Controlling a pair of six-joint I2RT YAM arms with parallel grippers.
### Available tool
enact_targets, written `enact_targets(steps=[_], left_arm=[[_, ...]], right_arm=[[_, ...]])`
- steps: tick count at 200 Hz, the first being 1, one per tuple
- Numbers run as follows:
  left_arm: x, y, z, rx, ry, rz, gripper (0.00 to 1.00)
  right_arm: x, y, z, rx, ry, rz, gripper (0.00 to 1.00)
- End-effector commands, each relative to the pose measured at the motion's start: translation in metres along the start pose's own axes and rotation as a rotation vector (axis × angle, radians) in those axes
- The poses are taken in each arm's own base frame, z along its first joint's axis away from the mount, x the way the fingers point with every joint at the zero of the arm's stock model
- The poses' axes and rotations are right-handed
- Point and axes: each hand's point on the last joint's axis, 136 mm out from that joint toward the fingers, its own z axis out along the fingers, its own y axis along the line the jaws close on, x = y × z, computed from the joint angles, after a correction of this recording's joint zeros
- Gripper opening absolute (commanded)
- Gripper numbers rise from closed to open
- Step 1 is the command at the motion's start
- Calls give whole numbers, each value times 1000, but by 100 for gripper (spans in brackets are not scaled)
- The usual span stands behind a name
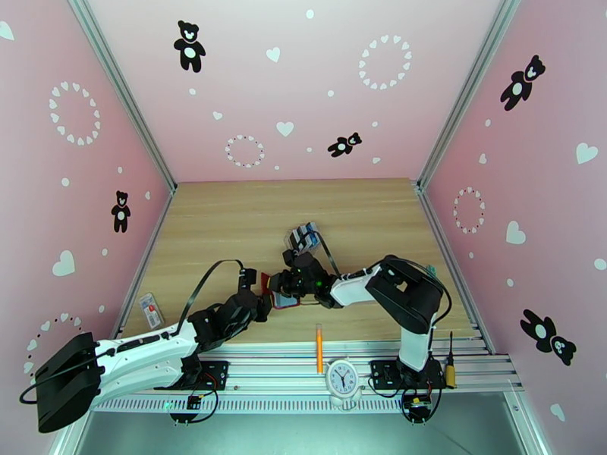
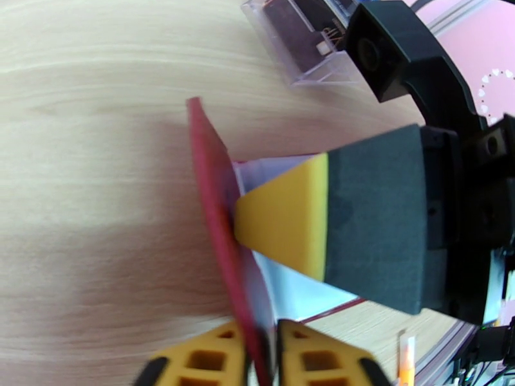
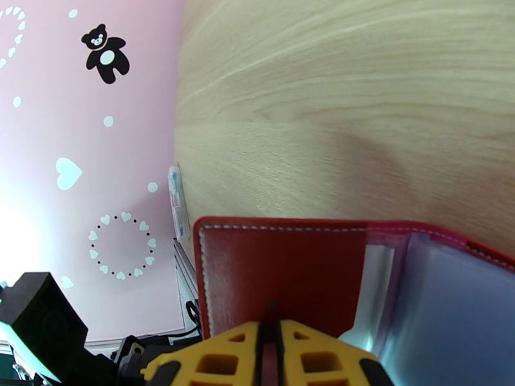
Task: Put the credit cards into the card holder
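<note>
The wooden table (image 1: 228,221) is the biggest thing here, boxed in by pink walls on three sides, with a metal rail along the near edge. Bare wood runs from the middle all the way to the back wall and out to both side edges, so that's the open room. All the crowding is at the centre-front.

Both arms lean in and meet there. The left gripper (image 2: 261,358) has its yellow jaws squeezed tight on the edge of the card holder (image 3: 277,271), which stands edge-on between them in the left wrist view. The holder sits near the middle of the table, a bit toward the near edge. It's open, showing its red cover with white stitching and the greyish clear pockets fanned off to one side. I can't tell whether it touches the wood.

The right gripper (image 3: 270,355) points straight at the inner face of that cover. Its jaws are closed to a thin slit, and I can't tell if anything thin is in it. One yellow fingertip (image 2: 283,217) touches the red cover.

Just beyond the grippers sits the clear rack (image 2: 283,59) with the credit cards (image 1: 307,235) standing in it, close to the right wrist.

Smaller stuff: a clock (image 1: 341,377) on the rail, an orange pen (image 1: 319,346) by the near edge, a screwdriver (image 1: 450,365) at the right and a small packet (image 1: 150,309) against the left edge.
</note>
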Motion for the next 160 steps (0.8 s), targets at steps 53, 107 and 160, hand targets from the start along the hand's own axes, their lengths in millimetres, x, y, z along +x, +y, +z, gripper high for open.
enact_targets(steps=[53,107,160], left_arm=[[-13,33,-16,-186,-17,39,50],[-15,51,-7,-251,31,43,50],[-11,52,8,-292,86,91,49]], right_arm=[[2,-6,6,-1,3,1,16],[3,-16,3,23,-5,11,16],[5,-25,-1,53,-14,18,17]])
